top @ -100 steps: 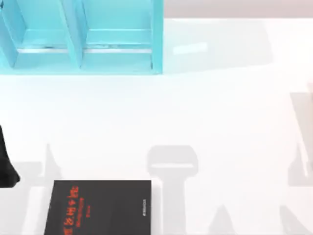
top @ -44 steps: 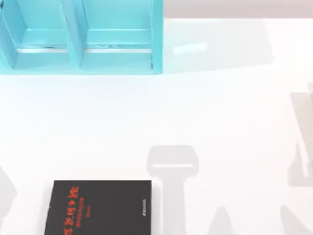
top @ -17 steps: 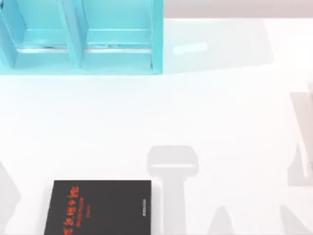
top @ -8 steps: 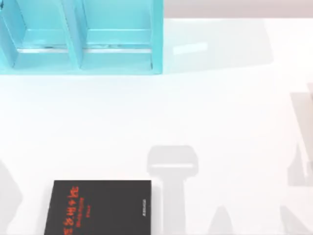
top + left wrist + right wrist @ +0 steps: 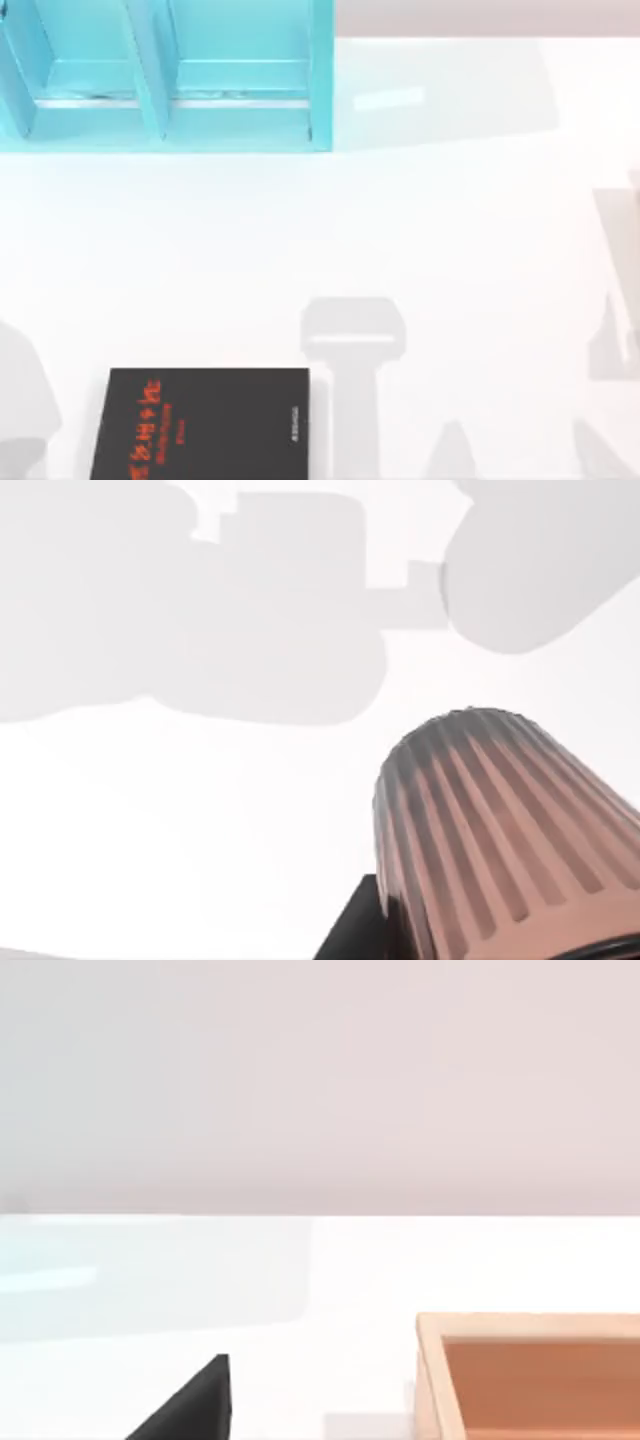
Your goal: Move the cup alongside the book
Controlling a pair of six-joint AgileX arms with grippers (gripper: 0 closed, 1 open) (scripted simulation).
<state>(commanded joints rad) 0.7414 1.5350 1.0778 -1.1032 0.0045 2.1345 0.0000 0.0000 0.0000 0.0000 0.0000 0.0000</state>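
Observation:
The book [image 5: 200, 425] lies flat at the table's front left, black with red-orange lettering and small pale print near its right edge. The cup [image 5: 500, 840], ribbed and copper-pink, hangs close before the left wrist camera, well above the white table and its shadows. My left gripper [image 5: 440, 945] is shut on the cup, and one black finger [image 5: 352, 930] presses against the cup's side. From above, a soft grey shadow [image 5: 22, 400] falls just left of the book. My right arm is parked off the table's right side.
A turquoise shelf unit [image 5: 165, 75] fills the back left. A wooden box [image 5: 530, 1375] stands at the far right, with a sliver of the box [image 5: 634, 185] at the top view's edge. A black wedge [image 5: 190, 1405] that I cannot identify sits low in the right wrist view.
The black arm part seen at the left edge six seconds ago is gone. The grey shadow left of the book has grown and crept rightward toward it.

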